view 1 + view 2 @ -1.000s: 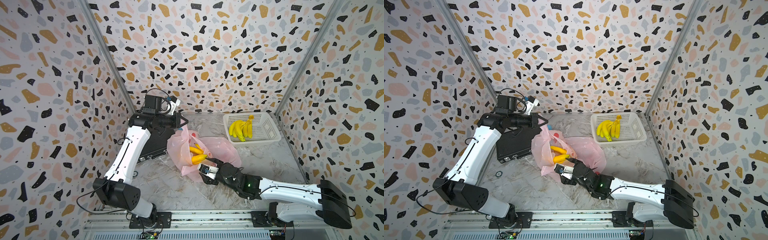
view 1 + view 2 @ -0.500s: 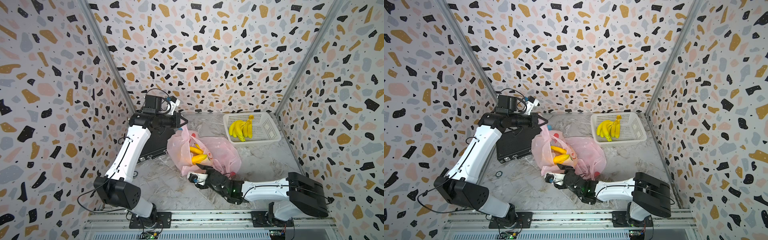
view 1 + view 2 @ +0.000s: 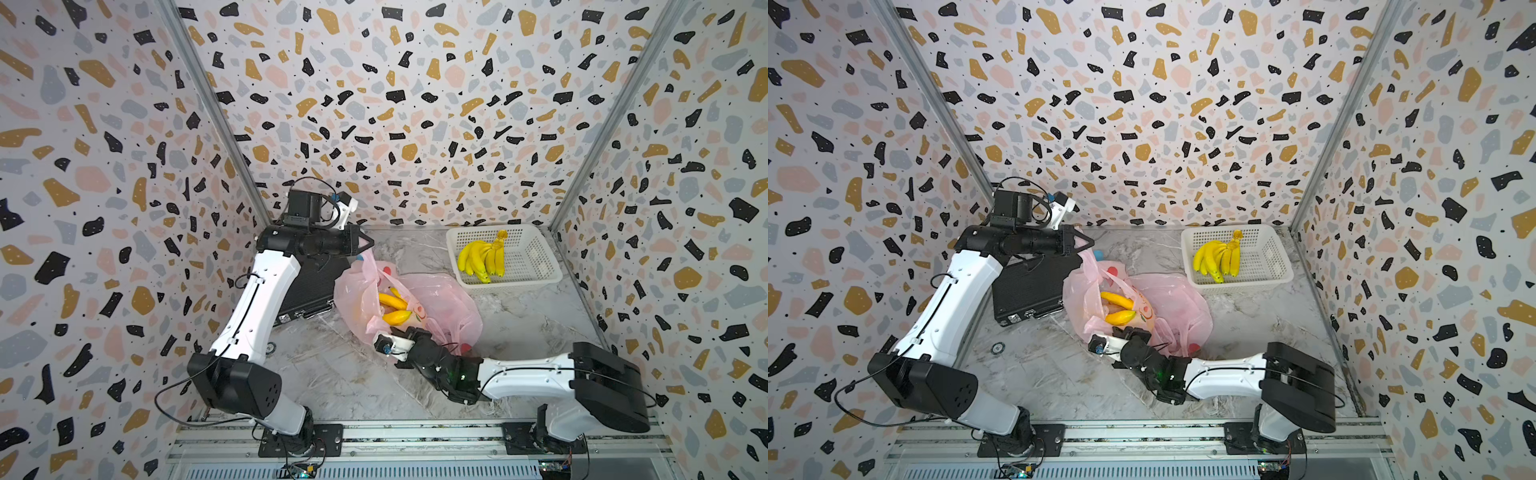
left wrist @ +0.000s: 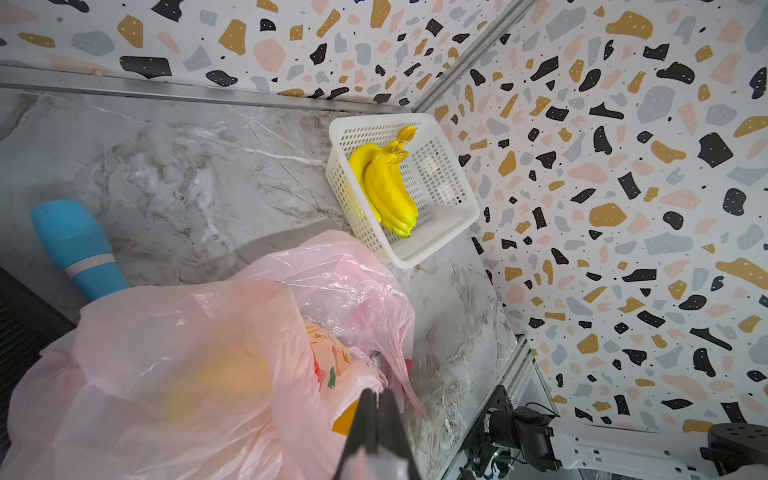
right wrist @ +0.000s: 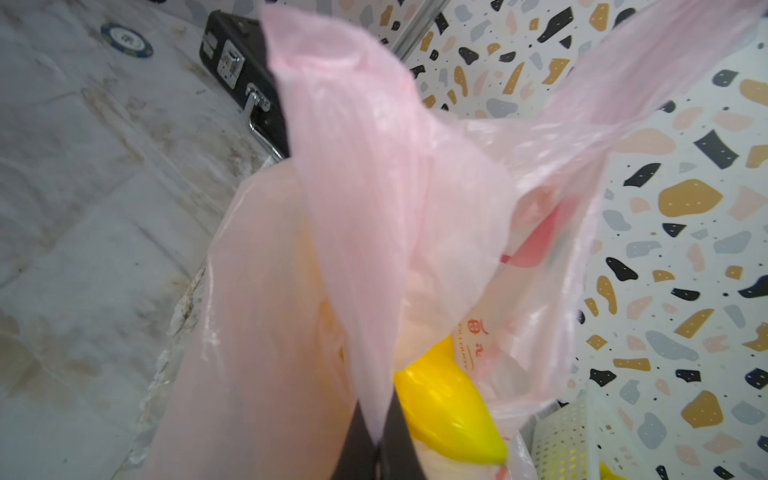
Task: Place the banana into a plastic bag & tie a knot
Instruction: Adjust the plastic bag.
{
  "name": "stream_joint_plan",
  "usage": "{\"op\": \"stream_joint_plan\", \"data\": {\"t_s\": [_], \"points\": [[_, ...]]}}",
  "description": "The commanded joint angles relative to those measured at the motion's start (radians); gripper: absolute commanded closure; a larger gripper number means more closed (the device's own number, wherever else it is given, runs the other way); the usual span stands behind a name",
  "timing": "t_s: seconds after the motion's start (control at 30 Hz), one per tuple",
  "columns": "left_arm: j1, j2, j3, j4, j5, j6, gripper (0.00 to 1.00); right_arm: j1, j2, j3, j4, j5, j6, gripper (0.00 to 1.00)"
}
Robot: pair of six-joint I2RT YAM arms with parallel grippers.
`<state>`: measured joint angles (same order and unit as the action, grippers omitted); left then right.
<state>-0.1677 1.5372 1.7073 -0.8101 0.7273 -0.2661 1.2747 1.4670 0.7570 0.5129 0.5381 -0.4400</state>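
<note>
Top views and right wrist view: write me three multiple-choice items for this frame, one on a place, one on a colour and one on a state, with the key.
1. Where does the white basket stand?
A. Far corner, on the right arm's side
B. Far corner, on the left arm's side
C. Near edge, between the arm bases

2. What colour is the plastic bag?
A. Blue
B. Green
C. Pink

3. How is the right gripper?
A. Wide open
B. Shut on a strip of the bag
C. Shut on nothing

Key:
1 A: both top views show it at the far end, on the right arm's side.
2 C: its film is translucent pink in every view.
3 B: the right wrist view shows a pink strip pinched between its closed fingers.
</note>
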Motion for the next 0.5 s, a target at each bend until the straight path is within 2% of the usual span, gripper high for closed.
{"op": "stream_joint_plan", "data": {"t_s": [0.0, 0.2, 0.37, 0.47], "points": [[0.010, -0.040, 0.006, 0.017, 0.008, -0.002, 1.00, -0.020, -0.162, 0.071, -0.133, -0.053, 0.092, 1.00], [0.013, -0.088, 0.003, 0.031, -0.002, -0.021, 1.00, -0.164, -0.315, 0.191, -0.398, -0.332, 0.184, 1.00], [0.015, -0.131, 0.013, 0.050, -0.011, -0.041, 1.00, -0.317, -0.309, 0.327, -0.546, -0.565, 0.243, 1.00], [0.015, -0.157, 0.028, 0.043, -0.021, -0.044, 1.00, -0.368, -0.304, 0.374, -0.572, -0.612, 0.283, 1.00]]}}
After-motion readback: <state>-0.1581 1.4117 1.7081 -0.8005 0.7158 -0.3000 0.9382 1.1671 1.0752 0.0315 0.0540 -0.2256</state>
